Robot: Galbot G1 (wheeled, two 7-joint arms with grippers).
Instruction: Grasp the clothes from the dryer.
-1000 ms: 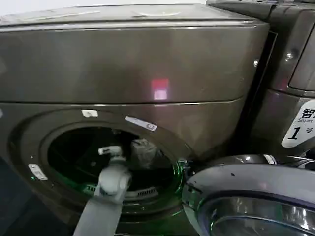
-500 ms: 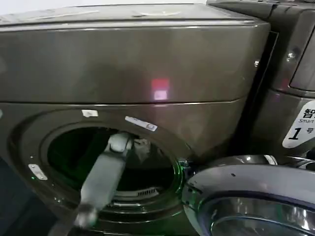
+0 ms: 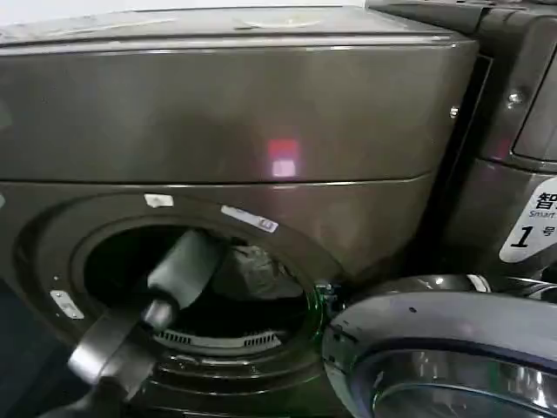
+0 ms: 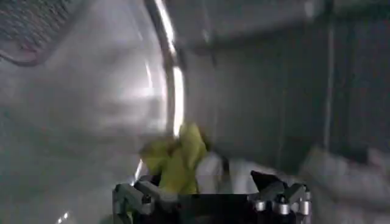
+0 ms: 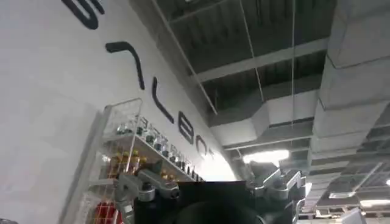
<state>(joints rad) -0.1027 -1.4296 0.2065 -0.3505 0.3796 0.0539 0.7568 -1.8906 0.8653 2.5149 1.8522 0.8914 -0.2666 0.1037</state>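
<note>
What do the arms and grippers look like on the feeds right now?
The left arm is smooth pale grey tubing with a rounded darker joint. The left gripper and right gripper each have silvery metal fingers with visible screws on a black body.

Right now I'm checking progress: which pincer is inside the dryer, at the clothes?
The left pincer, with the yellow-green and white clothes between its fingers; the right pincer points at the ceiling.

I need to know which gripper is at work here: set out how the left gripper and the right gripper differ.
The left gripper is inside the dryer drum, spread wide around the clothes; the right gripper points up at a ceiling and shelved wall, far from any laundry. Left has fabric between its fingers; right has nothing. Both are open.
</note>
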